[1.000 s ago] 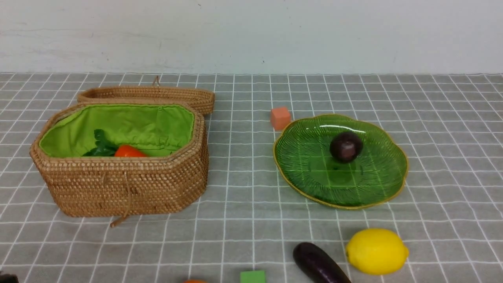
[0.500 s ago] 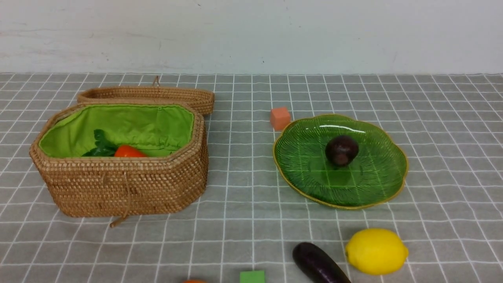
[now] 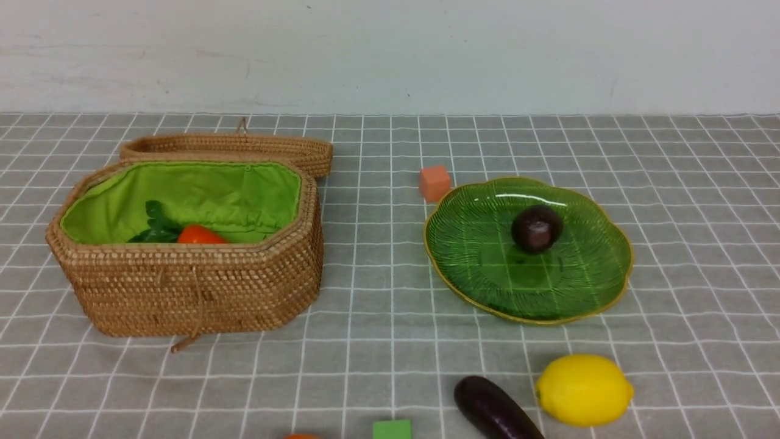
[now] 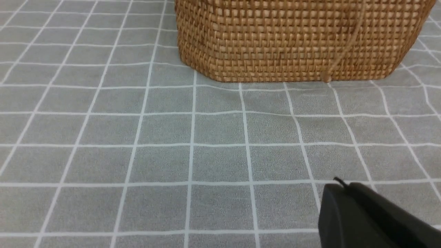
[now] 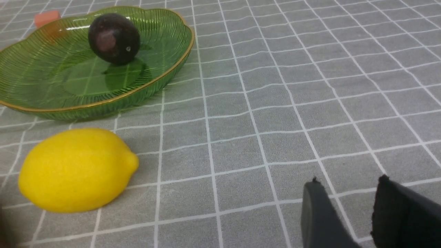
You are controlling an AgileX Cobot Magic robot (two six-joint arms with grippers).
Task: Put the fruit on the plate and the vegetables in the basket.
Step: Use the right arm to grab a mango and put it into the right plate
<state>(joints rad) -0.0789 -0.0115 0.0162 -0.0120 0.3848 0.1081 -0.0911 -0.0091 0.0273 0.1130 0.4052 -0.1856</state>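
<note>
The open wicker basket (image 3: 195, 286) with green lining stands at the left and holds an orange carrot (image 3: 198, 235) with green leaves. At the right, the green plate (image 3: 481, 268) carries a round dark maroon fruit (image 3: 536, 228). A yellow lemon (image 3: 584, 390) and a dark purple eggplant (image 3: 493, 407) lie on the cloth in front of the plate. Neither gripper shows in the front view. My left gripper (image 4: 339, 186) is shut and empty, low over the cloth in front of the basket (image 4: 299, 38). My right gripper (image 5: 349, 179) is open and empty, off to the side of the lemon (image 5: 77, 168) and the plate (image 5: 103, 101).
A small orange cube (image 3: 434, 183) sits just behind the plate's left rim. A green cube (image 3: 391, 429) and a sliver of something orange (image 3: 301, 436) show at the bottom edge. The basket's lid (image 3: 231, 149) lies behind it. Grey checked cloth covers the table.
The maroon fruit rocked slightly left on the plate and back again. A dark shape at the front view's bottom left corner has gone out of view.
</note>
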